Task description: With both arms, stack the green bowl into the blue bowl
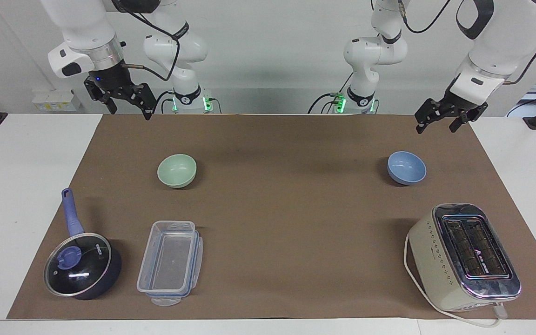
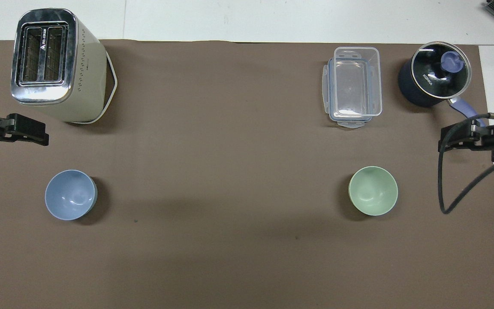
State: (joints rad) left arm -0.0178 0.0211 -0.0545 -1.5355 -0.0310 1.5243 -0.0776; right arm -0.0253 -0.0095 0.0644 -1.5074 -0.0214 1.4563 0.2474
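Right gripper (image 1: pixel 129 108): hanging with fingers apart and empty, over the mat, well in from its edge by the robots, toward the right arm's end.
Green bowl (image 1: pixel 177 170): sitting upright on the brown mat (image 1: pixel 286 209), closest to that gripper.
Blue bowl (image 1: pixel 406 168): sitting upright, well apart from the green one, toward the left arm's end.
Left gripper (image 1: pixel 441 122): hanging empty above the mat, fingers apart.
Step in hand: nothing is gripped yet; the right arm is best placed to pinch the green rim squarely and lift level, probably handing over mid-table.
Writing: "KONKA" is showing on the saucepan lid (image 2: pixel 439 72); the toaster (image 1: pixel 465 256) logo is unreadable.
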